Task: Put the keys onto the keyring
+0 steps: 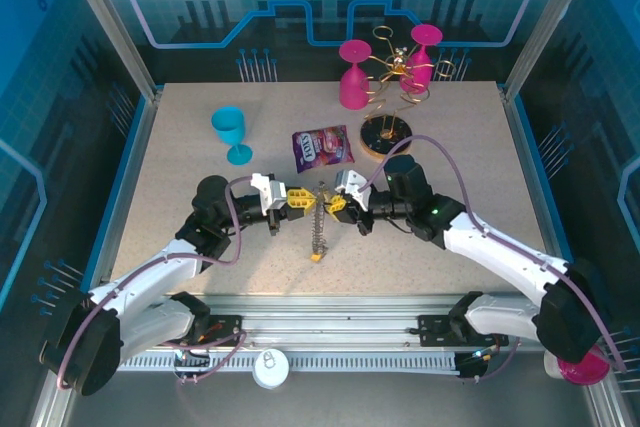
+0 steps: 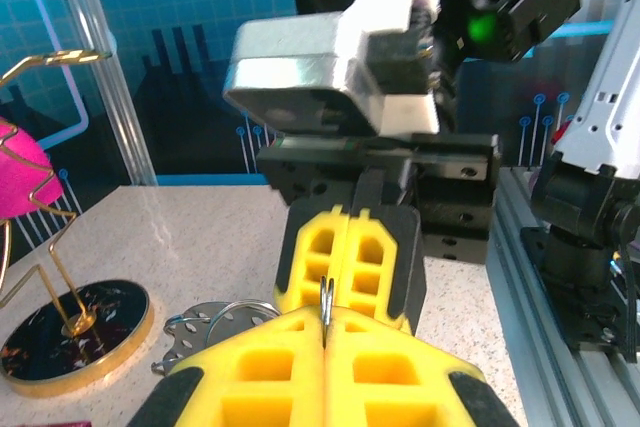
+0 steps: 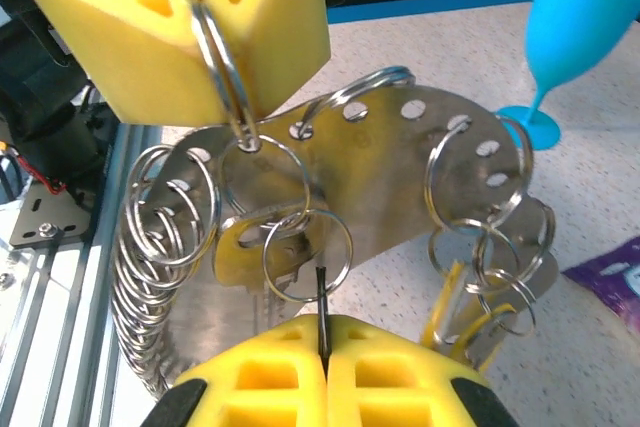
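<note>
Yellow pads of the right gripper (image 3: 322,332) press together on a small split ring (image 3: 346,247). Beyond it, the left gripper (image 3: 210,17) clamps the keyring (image 3: 228,77) (as I read it); tagged keys (image 3: 447,297) dangle alongside. Threading is the step in hand; next, the small ring likely needs working onto that loop.

Bright, even overhead light; faint shadows on table (image 1: 170,147); right tool (image 2: 347,262) blurred.

One blue goblet (image 1: 230,129), one packet (image 1: 322,147), two pink goblets (image 1: 352,77) (image 1: 425,44) (hanging on rack (image 1: 388,133)).
</note>
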